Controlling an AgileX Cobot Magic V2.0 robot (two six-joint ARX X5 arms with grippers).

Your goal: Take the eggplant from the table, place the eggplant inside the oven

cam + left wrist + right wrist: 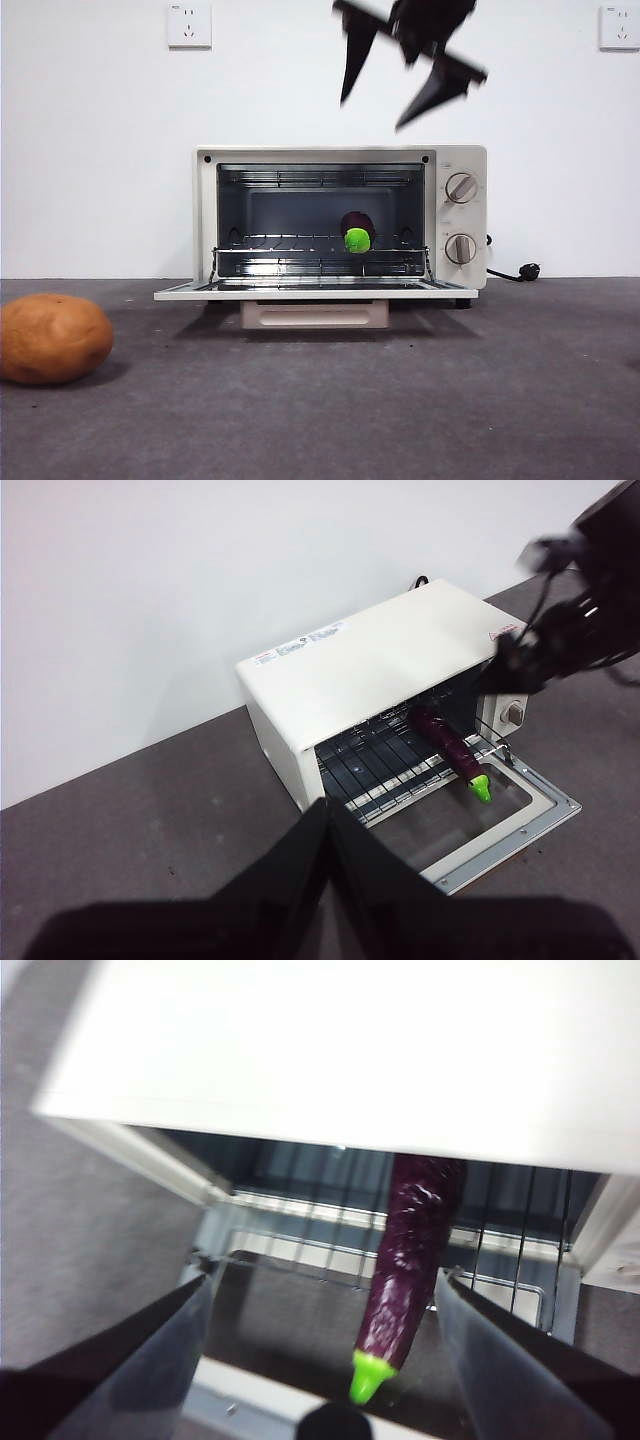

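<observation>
Long glossy dark-purple eggplant (pixel 357 232) lying on the wire rack inside the cream-white toaster oven (pixel 455 215), green stem cap toward the open door, right gripper (pixel 398 88) above the oven, jaws spread and empty, left gripper (pixel 327 825) away, jaws together, brown potato (pixel 52 338) on the dark grey table (pixel 400 410).

A low front camera faces the open cream-white toaster oven (pixel 340 222) squarely across the grey table (pixel 400 400), while both wrist cameras overlook that oven from above.
</observation>
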